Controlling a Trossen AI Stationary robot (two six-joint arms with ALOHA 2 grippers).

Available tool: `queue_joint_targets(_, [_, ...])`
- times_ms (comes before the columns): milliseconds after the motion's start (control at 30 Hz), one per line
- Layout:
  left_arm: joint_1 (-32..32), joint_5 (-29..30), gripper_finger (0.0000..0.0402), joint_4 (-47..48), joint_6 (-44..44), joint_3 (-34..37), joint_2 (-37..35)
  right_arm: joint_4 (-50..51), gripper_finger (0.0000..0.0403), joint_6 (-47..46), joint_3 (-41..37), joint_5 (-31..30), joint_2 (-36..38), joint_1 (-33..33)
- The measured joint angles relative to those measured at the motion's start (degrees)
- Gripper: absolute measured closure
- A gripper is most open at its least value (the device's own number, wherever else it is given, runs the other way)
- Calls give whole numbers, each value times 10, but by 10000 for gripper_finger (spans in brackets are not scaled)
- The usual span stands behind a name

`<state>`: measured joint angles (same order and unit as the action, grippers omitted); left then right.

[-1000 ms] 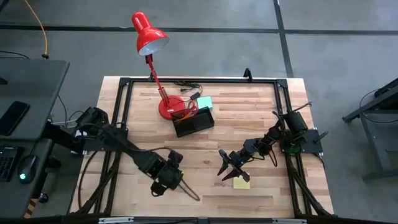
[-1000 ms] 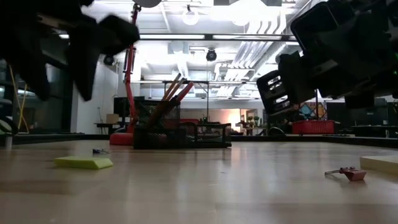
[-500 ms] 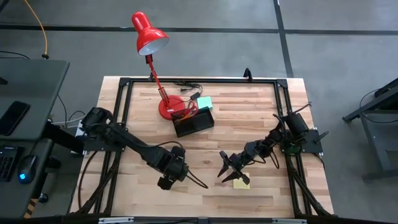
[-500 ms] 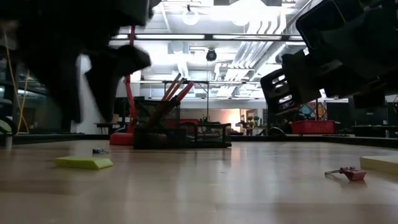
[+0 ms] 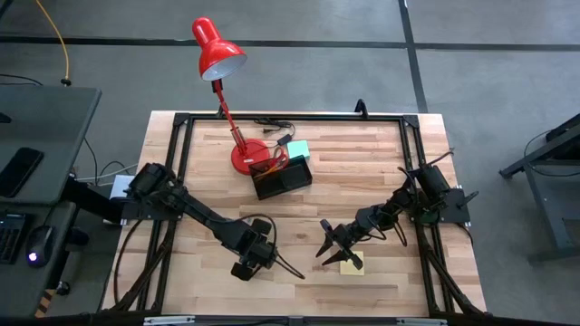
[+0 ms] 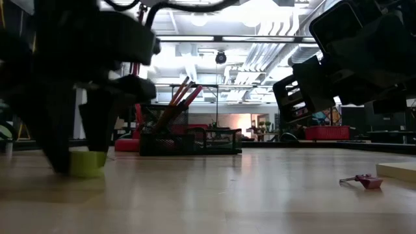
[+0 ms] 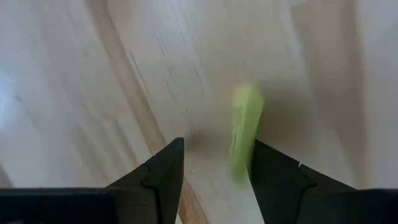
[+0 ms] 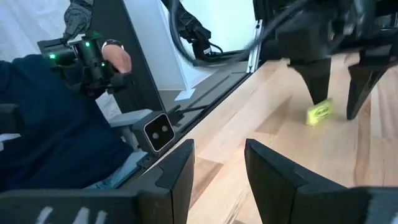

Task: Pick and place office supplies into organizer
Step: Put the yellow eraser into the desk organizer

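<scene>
A small yellow-green piece [image 7: 244, 130] stands tipped up on its edge on the wood between the fingers of my open left gripper [image 7: 214, 168]. That gripper is down at the table near the near edge [image 5: 257, 263]. The low view [image 6: 86, 162] and the right wrist view [image 8: 320, 114] also show the piece between those fingers. My right gripper [image 5: 331, 243] hangs open above the table, next to a yellow sticky pad [image 5: 352, 263]. The black organizer [image 5: 283, 177] stands by the lamp base and holds pencils and red handles [image 6: 179, 97]. A teal pad [image 5: 297, 149] lies behind it. My left gripper comes from above, pointing down, with one finger on each side of the yellow-green piece. The piece stands close against the inner side of one finger [image 7: 273, 177], its lower edge on the table. Whether that finger touches it, I cannot tell.
The red desk lamp [image 5: 217, 50] rises from its base [image 5: 246, 158] at the far left. A small reddish item [image 6: 364, 180] lies near the table's right side. A black frame rail [image 5: 290, 117] rims the table. A person's hand [image 8: 115, 59] shows beyond the table edge.
My left gripper has moved a little toward the table's right and come down over the yellow-green piece until its fingers stand on either side of it. The piece, which lay flat, is now tipped up on its edge. The right arm has kept still.
</scene>
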<state>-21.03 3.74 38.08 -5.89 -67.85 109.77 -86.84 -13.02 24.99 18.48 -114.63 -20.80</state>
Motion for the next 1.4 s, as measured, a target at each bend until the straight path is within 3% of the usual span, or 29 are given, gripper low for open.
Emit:
queue_joint_targets(400, [0,-11,251,-5,-5,-1,8,8,269,0,0,-17,0,0])
queue_joint_targets(500, [0,-17,287,-10,-10,0,8,8,269,0,0,-18,0,0])
queue_joint_targets(633, [1,-31,376,-18,-10,0,9,8,269,0,0,-18,0,0])
queue_joint_targets(833, [-1,-4,389,-12,-11,0,5,8,269,0,0,-18,0,0])
queue_joint_targets(933, [0,30,392,29,-9,-10,2,8,269,0,0,-18,0,0])
queue_joint_targets(1200, [1,206,392,168,5,-95,-4,8,269,0,0,-20,0,0])
queue_joint_targets(1300, [5,298,394,234,-22,-131,-5,8,269,0,0,-21,0,0])
queue_joint_targets(1400, [19,352,397,263,-39,-148,-6,8,269,0,0,-23,0,0])
